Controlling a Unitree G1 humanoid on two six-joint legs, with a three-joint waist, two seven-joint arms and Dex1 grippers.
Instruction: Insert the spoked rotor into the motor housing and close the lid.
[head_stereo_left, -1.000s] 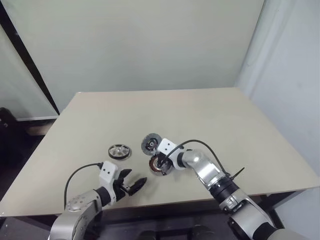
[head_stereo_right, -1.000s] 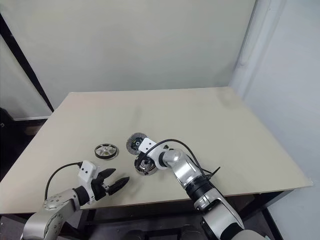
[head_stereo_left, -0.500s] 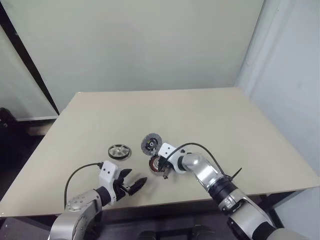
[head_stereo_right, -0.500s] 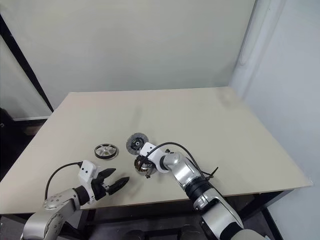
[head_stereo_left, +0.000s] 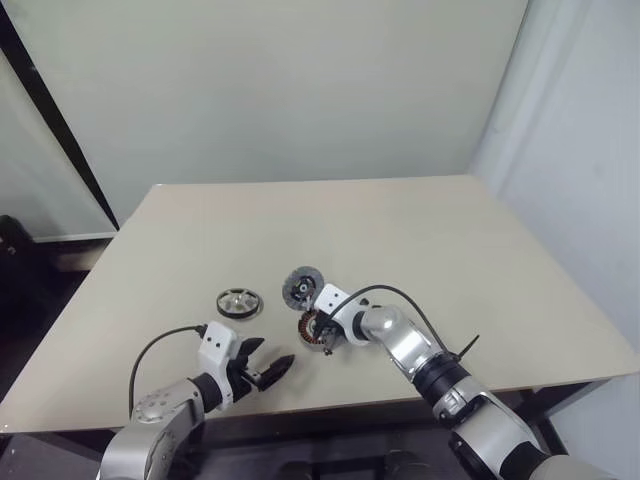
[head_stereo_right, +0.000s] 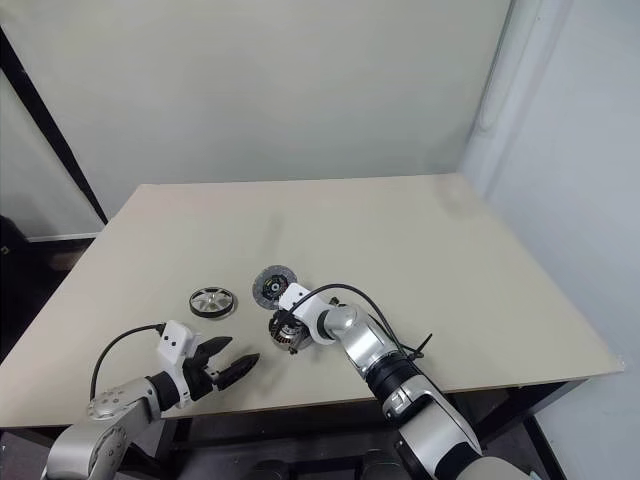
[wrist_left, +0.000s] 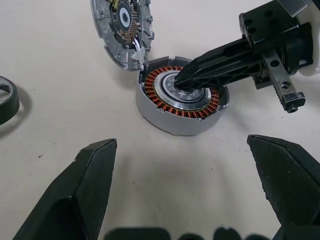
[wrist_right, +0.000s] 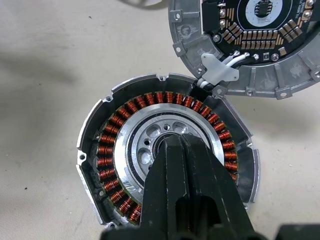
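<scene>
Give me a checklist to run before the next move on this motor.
1. Lid open: ok, the lid lies beside the motor housing, against its rim.
2. Housing centre free: not ok, the shut right gripper has its tips in the hub.
3. Spoked rotor reachable: ok, lying apart on the table.
4. Left gripper open, empty: ok.
5. Lid wires clear of the rim: not ok, they run over it.

The motor housing (wrist_right: 165, 150) shows a ring of copper-orange radial windings around a bright silver hub, inside a pale grey metal rim. The lid (wrist_right: 250, 45) is silver-grey with a dark centre patterned by small copper-coloured pads — white wires run from it. Both grippers — left gripper (wrist_left: 190, 200), right gripper (wrist_right: 182, 150) — are matt black. The surface (head_stereo_left: 420, 240) is plain beige.
</scene>
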